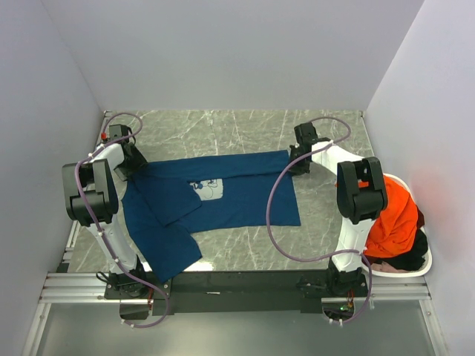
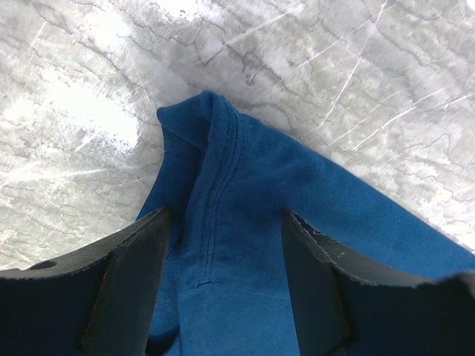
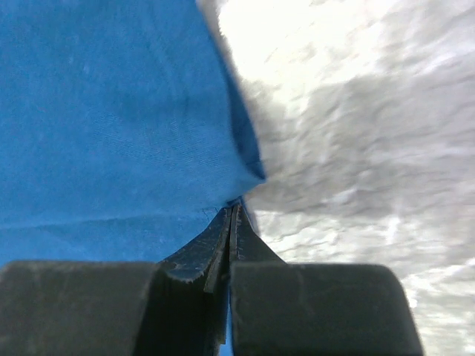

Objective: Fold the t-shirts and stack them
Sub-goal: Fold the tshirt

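Open table (image 1: 245,126) strip beyond navy t-shirt (image 1: 245,200); basket (image 1: 424,265) blocks right side near wall (image 1: 445,111).

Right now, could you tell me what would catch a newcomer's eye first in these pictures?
The navy t-shirt lies spread across the middle of the marble table. The right gripper pinches its far right corner while the left gripper stands open astride its far left edge. At the right edge, an orange t-shirt heaps out of a white basket.

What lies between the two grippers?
The far edge of the navy shirt, running from the left gripper to the right gripper; the top view shows it.
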Tool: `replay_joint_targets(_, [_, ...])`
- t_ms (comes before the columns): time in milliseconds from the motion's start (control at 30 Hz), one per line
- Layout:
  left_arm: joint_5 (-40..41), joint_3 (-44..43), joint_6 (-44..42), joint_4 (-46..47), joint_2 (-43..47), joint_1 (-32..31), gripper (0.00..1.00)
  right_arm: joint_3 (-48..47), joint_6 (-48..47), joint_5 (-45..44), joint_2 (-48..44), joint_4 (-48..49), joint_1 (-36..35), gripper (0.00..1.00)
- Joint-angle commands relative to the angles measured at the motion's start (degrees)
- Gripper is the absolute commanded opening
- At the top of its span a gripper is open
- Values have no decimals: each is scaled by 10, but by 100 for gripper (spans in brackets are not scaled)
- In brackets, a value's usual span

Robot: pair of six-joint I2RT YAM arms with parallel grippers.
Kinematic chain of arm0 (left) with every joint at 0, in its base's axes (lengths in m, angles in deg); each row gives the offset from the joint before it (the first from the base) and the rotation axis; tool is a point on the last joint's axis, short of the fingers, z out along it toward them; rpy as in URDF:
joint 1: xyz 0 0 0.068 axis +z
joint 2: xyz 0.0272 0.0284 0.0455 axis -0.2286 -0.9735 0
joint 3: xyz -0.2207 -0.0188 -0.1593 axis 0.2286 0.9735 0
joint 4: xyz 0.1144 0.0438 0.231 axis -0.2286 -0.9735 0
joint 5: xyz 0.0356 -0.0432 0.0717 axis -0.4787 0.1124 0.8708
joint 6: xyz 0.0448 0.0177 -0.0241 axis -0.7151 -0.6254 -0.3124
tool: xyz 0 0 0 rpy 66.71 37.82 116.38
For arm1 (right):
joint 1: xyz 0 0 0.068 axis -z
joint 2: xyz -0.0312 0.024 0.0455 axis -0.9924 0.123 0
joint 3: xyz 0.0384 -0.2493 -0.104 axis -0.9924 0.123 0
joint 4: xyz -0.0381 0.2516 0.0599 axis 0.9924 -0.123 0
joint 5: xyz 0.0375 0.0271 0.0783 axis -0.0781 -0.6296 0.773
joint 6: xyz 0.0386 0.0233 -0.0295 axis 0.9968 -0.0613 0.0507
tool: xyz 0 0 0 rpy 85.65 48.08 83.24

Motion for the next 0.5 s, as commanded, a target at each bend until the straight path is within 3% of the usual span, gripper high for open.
replay_joint_targets(0, [15, -17, -7, -11, -10, 5, 67, -36, -20, -71, 10, -22, 5, 0])
replay_joint_targets(467, [11, -16, -5, -6, -8, 5, 68, -51, -32, -88, 36, -44, 11, 0])
